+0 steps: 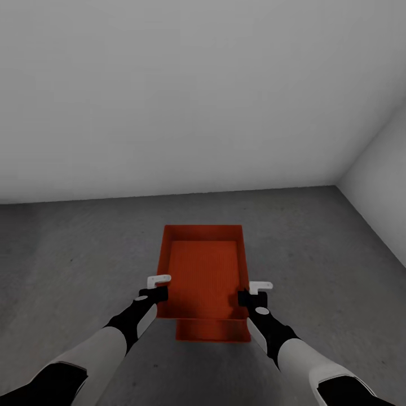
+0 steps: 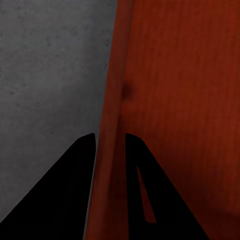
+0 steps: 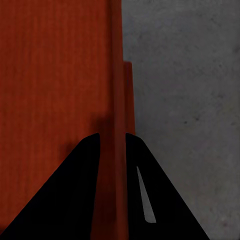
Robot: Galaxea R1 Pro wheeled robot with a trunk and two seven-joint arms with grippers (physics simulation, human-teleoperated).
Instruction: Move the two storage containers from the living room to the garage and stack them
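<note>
One red-orange storage container (image 1: 204, 270) is gripped by both hands over the dark concrete garage floor (image 1: 79, 254). My left gripper (image 1: 159, 290) is shut on its left wall (image 2: 111, 100), one finger on each side. My right gripper (image 1: 251, 293) is shut on the right wall (image 3: 117, 75) in the same way. Directly below lies the second storage container (image 1: 213, 331), whose near end sticks out towards me; its rim (image 3: 129, 95) shows just outside the held wall. I cannot tell whether the two boxes touch.
A white wall (image 1: 197, 96) runs across the back, meeting a second white wall (image 1: 383, 186) at the right corner. Bare concrete surrounds the boxes on both sides.
</note>
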